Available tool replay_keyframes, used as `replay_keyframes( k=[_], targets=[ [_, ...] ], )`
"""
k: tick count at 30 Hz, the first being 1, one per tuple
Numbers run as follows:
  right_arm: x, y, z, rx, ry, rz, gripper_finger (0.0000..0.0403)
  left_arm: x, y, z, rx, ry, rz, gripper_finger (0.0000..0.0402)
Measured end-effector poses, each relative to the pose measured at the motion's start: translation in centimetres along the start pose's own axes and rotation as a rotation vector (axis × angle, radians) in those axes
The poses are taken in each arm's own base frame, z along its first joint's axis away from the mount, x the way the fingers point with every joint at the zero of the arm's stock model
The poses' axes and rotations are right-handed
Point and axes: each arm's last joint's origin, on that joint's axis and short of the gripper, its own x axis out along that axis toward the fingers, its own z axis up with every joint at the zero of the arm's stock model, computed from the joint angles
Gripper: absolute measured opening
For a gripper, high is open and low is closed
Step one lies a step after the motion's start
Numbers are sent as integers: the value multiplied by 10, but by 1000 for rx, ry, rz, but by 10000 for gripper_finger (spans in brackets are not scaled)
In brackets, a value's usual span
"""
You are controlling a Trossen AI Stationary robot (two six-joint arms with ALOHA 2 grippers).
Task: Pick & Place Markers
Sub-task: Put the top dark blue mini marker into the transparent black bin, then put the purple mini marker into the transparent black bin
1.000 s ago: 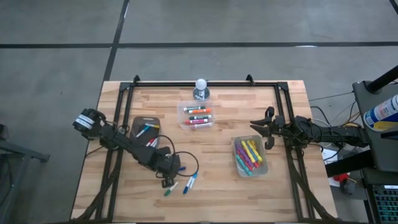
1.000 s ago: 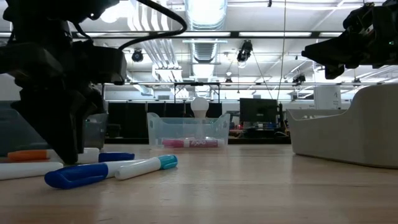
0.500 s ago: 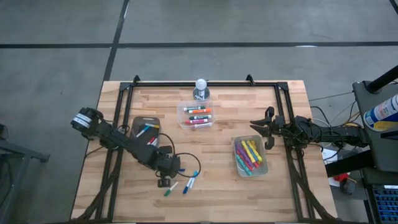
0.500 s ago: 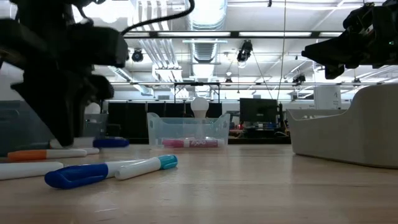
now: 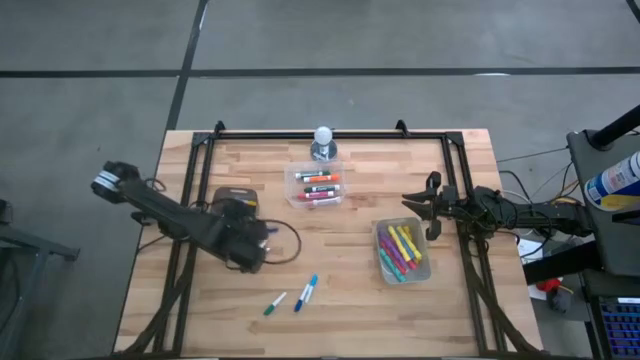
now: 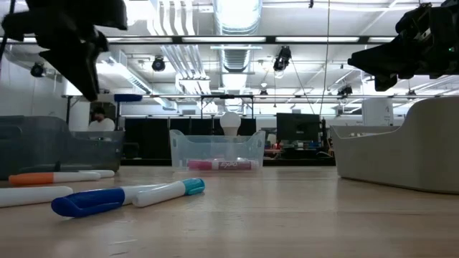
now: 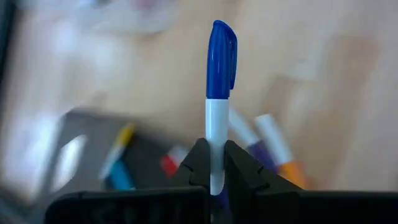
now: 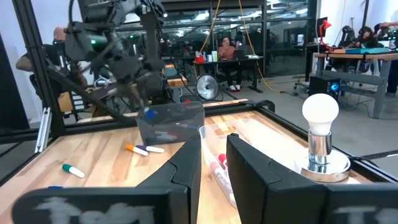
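Wooden table (image 5: pixel 350 290): left gripper (image 7: pixel 211 163) pinches blue marker (image 7: pixel 220 93) above tray (image 5: pixel 232 194); right gripper (image 8: pixel 212 163) open.

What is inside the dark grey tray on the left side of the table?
The left end effector, shut on a blue-capped marker, covers most of the dark grey tray from above. Its wrist view shows blurred yellow, blue and red markers inside; a count is not possible.

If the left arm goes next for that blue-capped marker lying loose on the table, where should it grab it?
Probably mid-barrel, on the white body, coming straight down from above. The blue-capped marker lies flat on the bare wood, slanted, with a teal-capped marker right against it, so the jaws should close across its width, turned square to that slant. First the left gripper must drop the blue marker it holds.
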Motion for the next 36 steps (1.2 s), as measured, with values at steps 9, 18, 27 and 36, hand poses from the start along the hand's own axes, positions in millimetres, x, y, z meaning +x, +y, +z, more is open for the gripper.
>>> replay_keyframes(
  k=[9,18,27,36],
  targets=[
    [0,0,0,0,0,0,68,-2,32,-32,-352,67,191,20],
    [0,0,0,-1,0,0,68,25,37,-51,-447,175,229,44],
    [0,0,0,-1,0,0,68,27,36,-50,-390,159,209,122],
    [0,0,0,-1,0,0,68,6,20,-17,-353,-10,-12,133]
  ],
)
